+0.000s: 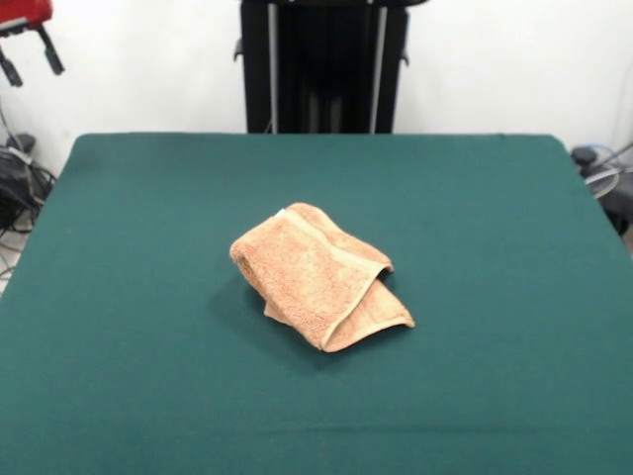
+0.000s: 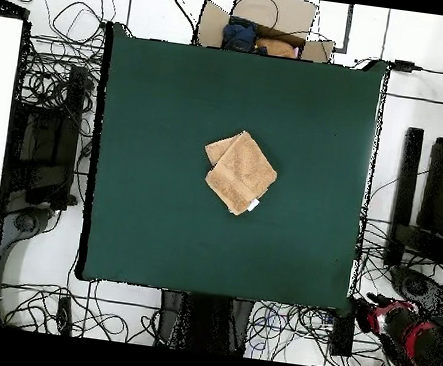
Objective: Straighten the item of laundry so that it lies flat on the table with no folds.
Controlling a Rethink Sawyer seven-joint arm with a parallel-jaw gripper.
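While folded, towel [image 1: 318,273] lies alone on table [image 1: 119,297].

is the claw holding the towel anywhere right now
Nothing is held. The claw is drawn back off the table, up at one corner, well apart from the towel, which lies folded over itself near the table's middle with nothing touching it.

Towel [image 1: 316,274] folded over, underside layers hidden; arm [image 1: 28,30] cut off at top-left corner (gripper state unclear).
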